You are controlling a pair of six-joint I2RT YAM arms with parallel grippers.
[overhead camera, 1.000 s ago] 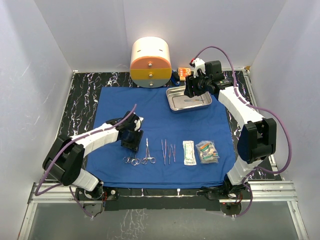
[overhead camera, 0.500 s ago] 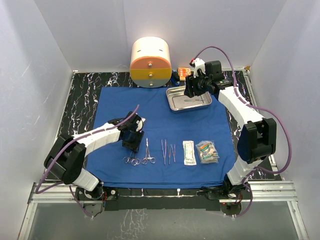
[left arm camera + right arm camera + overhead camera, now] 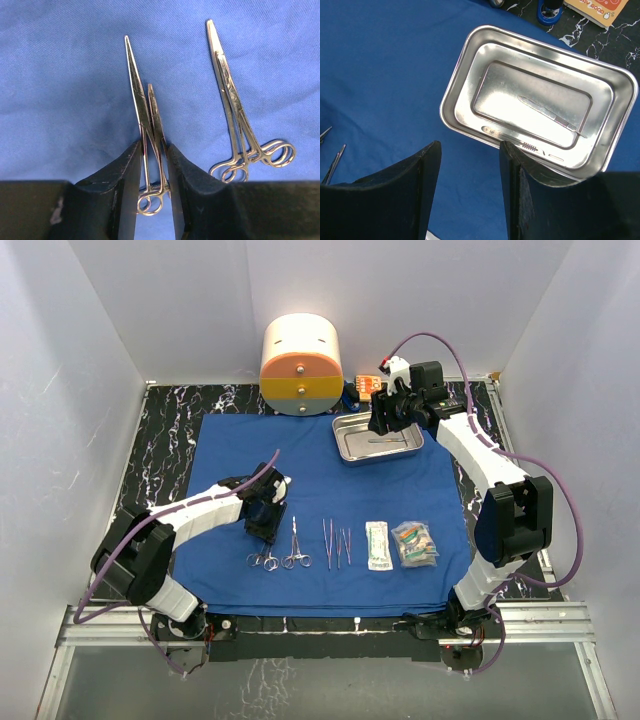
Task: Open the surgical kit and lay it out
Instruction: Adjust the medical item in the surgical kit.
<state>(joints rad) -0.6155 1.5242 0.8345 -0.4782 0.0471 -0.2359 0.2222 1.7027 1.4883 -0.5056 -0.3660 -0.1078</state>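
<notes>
Straddling scissors point(image 3: 141, 110) shanks with left tool point(image 3: 152, 147), jaws narrow, grip unclear. Hovering right tool point(image 3: 469, 147), half open, empty, over steel tray point(image 3: 455, 95). Counting forceps point(image 3: 233, 115), tweezers point(image 3: 337, 540), packets point(image 3: 378, 544) laid on blue cloth point(image 3: 300, 460); leaving scalpel point(image 3: 550, 112) in tray.

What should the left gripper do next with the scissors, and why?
Probably pinch the scissors firmly. The left gripper straddles them, with a finger close on each side, and they lie flat on the cloth.

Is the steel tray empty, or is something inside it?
Not empty: on the floor of the steel tray lies a scalpel.
</notes>
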